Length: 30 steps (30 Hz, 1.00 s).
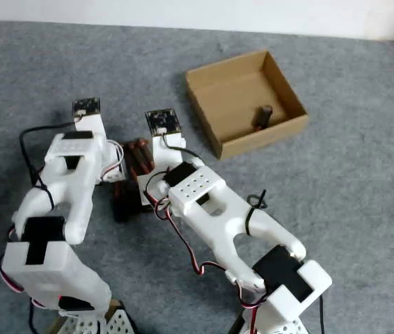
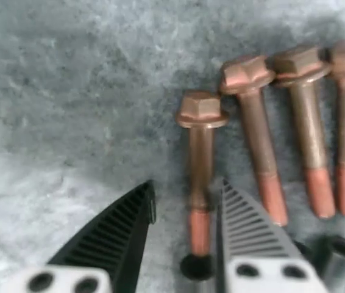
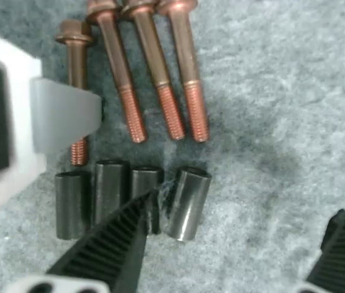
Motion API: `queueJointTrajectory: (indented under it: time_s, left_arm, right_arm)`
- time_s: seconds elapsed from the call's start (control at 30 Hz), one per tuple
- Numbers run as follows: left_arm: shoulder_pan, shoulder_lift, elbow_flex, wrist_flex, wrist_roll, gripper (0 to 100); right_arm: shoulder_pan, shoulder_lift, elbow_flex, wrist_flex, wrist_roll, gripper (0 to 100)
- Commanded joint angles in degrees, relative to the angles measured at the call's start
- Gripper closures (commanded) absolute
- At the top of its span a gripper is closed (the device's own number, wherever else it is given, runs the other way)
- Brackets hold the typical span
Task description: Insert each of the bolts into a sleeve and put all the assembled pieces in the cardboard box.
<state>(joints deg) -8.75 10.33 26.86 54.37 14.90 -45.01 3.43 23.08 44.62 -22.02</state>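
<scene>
four copper-coloured hex-flange bolts (image 3: pixel 155 67) on grey carpet (image 1: pixel 336 209); four dark cylindrical metal sleeves (image 3: pixel 111 195) rowed beside their tips; one assembled piece (image 1: pixel 262 116) inside brown cardboard box (image 1: pixel 259 142). left gripper (image 2: pixel 186 183) spread astride end bolt; right gripper (image 3: pixel 248 204) spread above sleeves.

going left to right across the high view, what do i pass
left arm → bolts → cardboard box, with one dark piece inside it
</scene>
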Motion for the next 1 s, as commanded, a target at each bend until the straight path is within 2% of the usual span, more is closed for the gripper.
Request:
queueJointTrajectory:
  time_s: [0.0, 0.03, 0.4, 0.63, 0.97]
  left_arm:
    - [1.01, 0.31, -1.63, 0.26, -0.26, 100]
    - [1.19, 0.22, -1.63, 0.26, -0.09, 98]
    - [-1.01, -6.64, -1.10, 3.60, 1.58, 99]
    - [-3.47, -13.05, 2.95, 3.25, 4.22, 99]
    - [-3.47, -14.46, 4.53, 2.29, 4.22, 99]
  right_arm:
    - [0.92, -0.40, -1.63, -1.10, -0.09, 61.3]
    - [0.92, -0.40, -1.63, -1.10, -0.09, 61.3]
    - [0.48, -0.40, -1.98, -1.45, -0.70, 61.3]
    - [0.48, -0.31, -1.80, -2.42, -7.56, 61.3]
    - [0.48, 4.18, 0.48, -3.91, -7.65, 61.3]
